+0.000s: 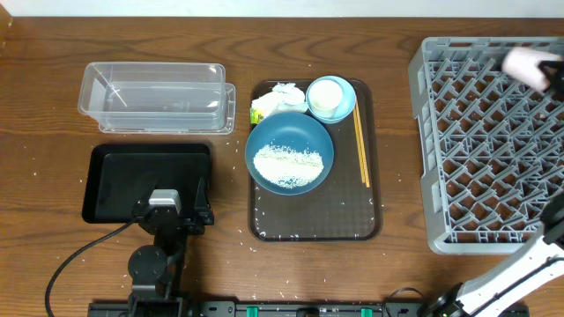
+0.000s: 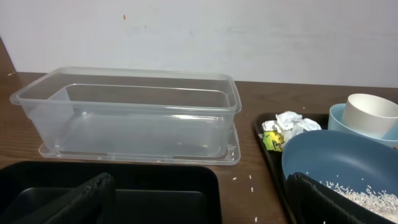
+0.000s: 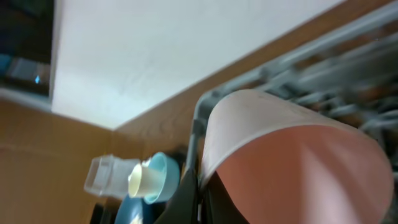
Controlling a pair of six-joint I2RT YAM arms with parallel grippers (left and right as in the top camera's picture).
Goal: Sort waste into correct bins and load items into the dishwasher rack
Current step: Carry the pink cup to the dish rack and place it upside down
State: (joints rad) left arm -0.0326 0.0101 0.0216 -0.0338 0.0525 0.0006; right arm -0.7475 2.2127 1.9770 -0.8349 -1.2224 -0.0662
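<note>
**rackrat:** As far as we can tell, the right gripper (image 1: pixel 546 70) has its jaws clamped on the pink cup (image 3: pixel 292 155). The cup fills the right wrist view, with one dark finger (image 3: pixel 185 196) at its lower left. It's hanging over the far corner of the dishwasher rack (image 1: pixel 485 141), not down in a cell yet.

**binbuddy:** Agreed. We'd guess it's light, stiff and smooth-walled, so a bit slippery. A pinch across the wall near the rim seems the sane hold, no big squeeze needed. What about the left gripper (image 2: pixel 199 186)?

**rackrat:** Jaws spread wide and holding nothing, over the near edge of the black tray (image 1: pixel 115 176). The clear tub (image 1: pixel 154 92) is just beyond.

**binbuddy:** Then there's the brown tray (image 1: pixel 317 220) mid-tabletop (image 1: pixel 53 35). The white cup (image 1: pixel 328 95) sits inside the light-blue bowl (image 1: pixel 350 88), and the rice (image 1: pixel 286 163) is heaped in the dark-blue bowl (image 1: pixel 263 139). The tissue (image 1: pixel 280 95) is tucked beside them and the chopsticks (image 1: pixel 360 145) lie along the right side. We reckon the rice is the fiddly one. Loose grains won't pinch, so we'd grab that bowl by the rim and tip it.
</note>
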